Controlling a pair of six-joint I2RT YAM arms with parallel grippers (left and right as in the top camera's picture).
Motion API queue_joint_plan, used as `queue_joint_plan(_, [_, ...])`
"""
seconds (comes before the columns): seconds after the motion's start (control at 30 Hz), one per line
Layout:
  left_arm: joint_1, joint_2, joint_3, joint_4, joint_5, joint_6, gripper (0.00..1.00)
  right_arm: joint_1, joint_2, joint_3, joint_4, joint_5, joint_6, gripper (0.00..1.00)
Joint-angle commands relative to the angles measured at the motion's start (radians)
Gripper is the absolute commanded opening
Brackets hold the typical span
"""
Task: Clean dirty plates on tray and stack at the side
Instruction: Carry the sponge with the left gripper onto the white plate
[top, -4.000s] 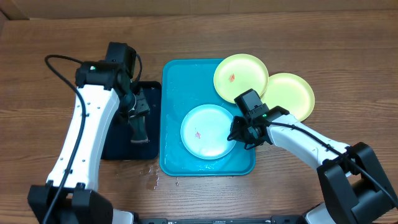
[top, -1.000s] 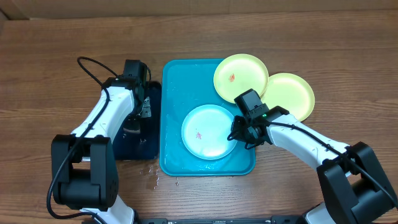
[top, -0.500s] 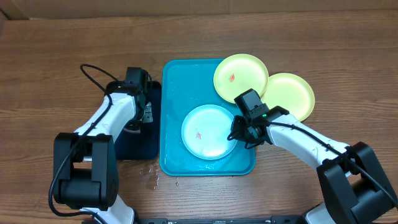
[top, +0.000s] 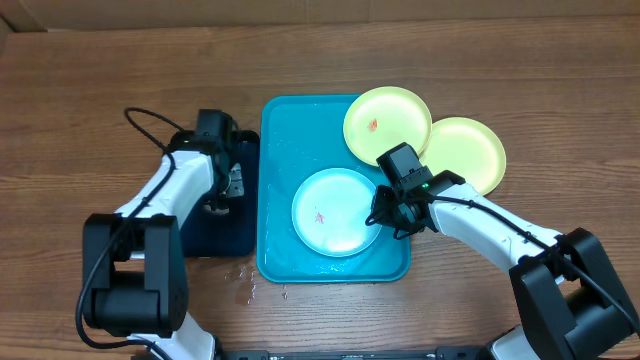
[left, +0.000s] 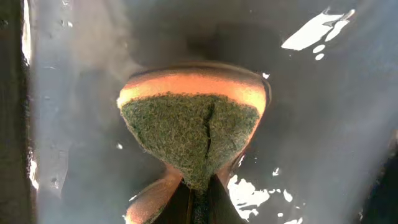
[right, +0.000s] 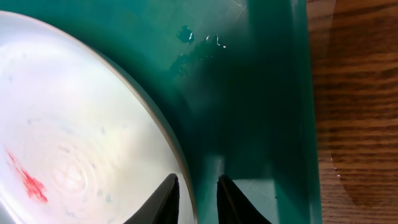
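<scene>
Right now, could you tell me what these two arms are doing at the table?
The left gripper is shut on a sponge over the wet dark tray. The right gripper straddles the rim of the light-blue plate, which lies red-smeared in the turquoise tray; whether it pinches the rim is unclear. A smeared yellow plate overlaps the tray's far right corner; a second yellow plate lies beside it.

Robot lab bench, tabletop manip. setup.
Wood-grain table (top: 90, 60) w/ 2 white-black arms (top: 165, 190) based at its near edge, loose cable (top: 140, 108) by left one; turquoise tray (top: 280, 150), plastic plates (top: 338, 212) & dark tray (top: 215, 238) laid out mid-table.
</scene>
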Motion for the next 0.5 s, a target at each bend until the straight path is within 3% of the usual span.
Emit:
queue_joint_plan(0.0, [0.066,-0.024,0.037,-0.026,0.186,-0.006,0.04,0.0,0.013,0.012,0.006,-0.009,0.002,0.21])
queue_joint_plan(0.13, [0.161,-0.075,0.055,-0.041,0.341,-0.006,0.04,0.0,0.013,0.012,0.009,-0.008,0.002,0.04])
queue_joint_plan(0.27, [0.23,-0.152,0.056,-0.044,0.555,0.014,0.04,0.0,0.013,0.012,0.03,-0.01,0.002,0.04])
queue_joint_plan(0.47, [0.197,-0.236,0.056,-0.043,0.53,0.048,0.04,0.0,0.013,0.012,0.04,-0.108,0.001,0.04])
